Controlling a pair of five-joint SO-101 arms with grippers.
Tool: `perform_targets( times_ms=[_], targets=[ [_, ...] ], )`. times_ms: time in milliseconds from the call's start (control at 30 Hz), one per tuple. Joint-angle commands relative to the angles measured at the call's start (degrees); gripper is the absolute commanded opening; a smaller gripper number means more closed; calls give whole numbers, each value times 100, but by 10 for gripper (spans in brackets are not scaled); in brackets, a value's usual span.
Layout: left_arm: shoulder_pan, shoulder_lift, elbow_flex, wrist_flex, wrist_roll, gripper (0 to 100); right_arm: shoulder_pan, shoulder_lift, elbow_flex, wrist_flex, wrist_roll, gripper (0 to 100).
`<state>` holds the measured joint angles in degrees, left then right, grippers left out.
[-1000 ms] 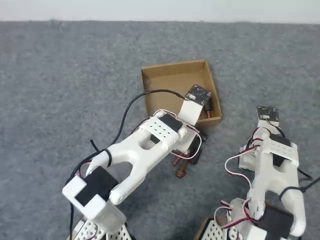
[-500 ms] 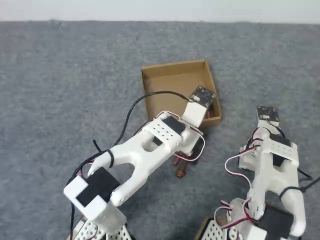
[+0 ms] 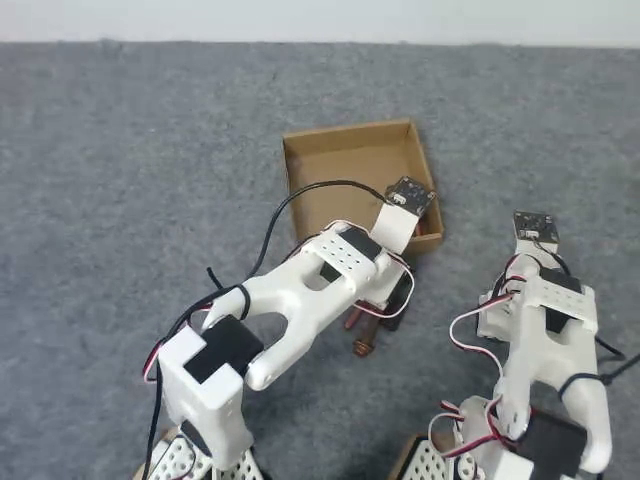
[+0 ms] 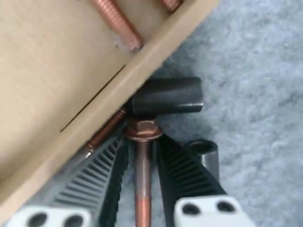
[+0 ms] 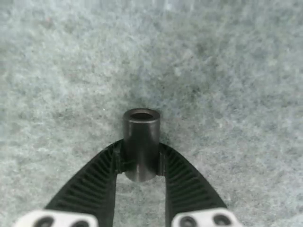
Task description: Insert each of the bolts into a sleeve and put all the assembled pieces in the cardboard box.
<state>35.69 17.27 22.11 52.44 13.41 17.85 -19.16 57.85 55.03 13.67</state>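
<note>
Fingers (image 4: pixel 106 175) of the left gripper (image 4: pixel 142 151) are part open around the shank of a copper-coloured hex-head bolt (image 4: pixel 142 189). Its head sits just past the fingertips and butts a short black cylindrical sleeve (image 4: pixel 168 97), which lies on its side against the outer wall of the brown cardboard box (image 4: pixel 142 75). The right gripper (image 5: pixel 141 152) is clamped on a second black sleeve (image 5: pixel 141 132), held level at the grey carpet (image 5: pixel 213 56) with its bore facing sideways.

Both parts look like rigid metal — small, dense, smooth and round, so likely to roll or twist in a loose grip. The bolt is best taken mid-shank, and the sleeve across its waist with the bore left clear.

The left wrist view shows threaded copper pieces (image 4: pixel 118 23) inside the box and a third dark sleeve (image 4: pixel 206 153) lying beside the gripper. The high view hides these under the left arm (image 3: pixel 310 290), but it shows the right arm (image 3: pixel 545 310) off to the side of the box and a loose bolt (image 3: pixel 362 347) on the carpet. A copper piece (image 4: pixel 106 130) by the box wall may be another bolt — it is too hidden to say.
</note>
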Motion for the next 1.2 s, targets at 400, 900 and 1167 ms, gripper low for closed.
perform_targets(
  times_ms=[400, 900, 1167],
  targets=[
    [0, -264, -207, 1424, -62, 11, 48, -259, -18, -92, 88, 9],
    [-2409, -2505, 1675, 563, -18, 12, 40, -259, -9, -92, 88, 9],
    [-3499, -2646, 2299, -334, 563, 12, 40, -259, -9, -75, 88, 9]
  ],
)
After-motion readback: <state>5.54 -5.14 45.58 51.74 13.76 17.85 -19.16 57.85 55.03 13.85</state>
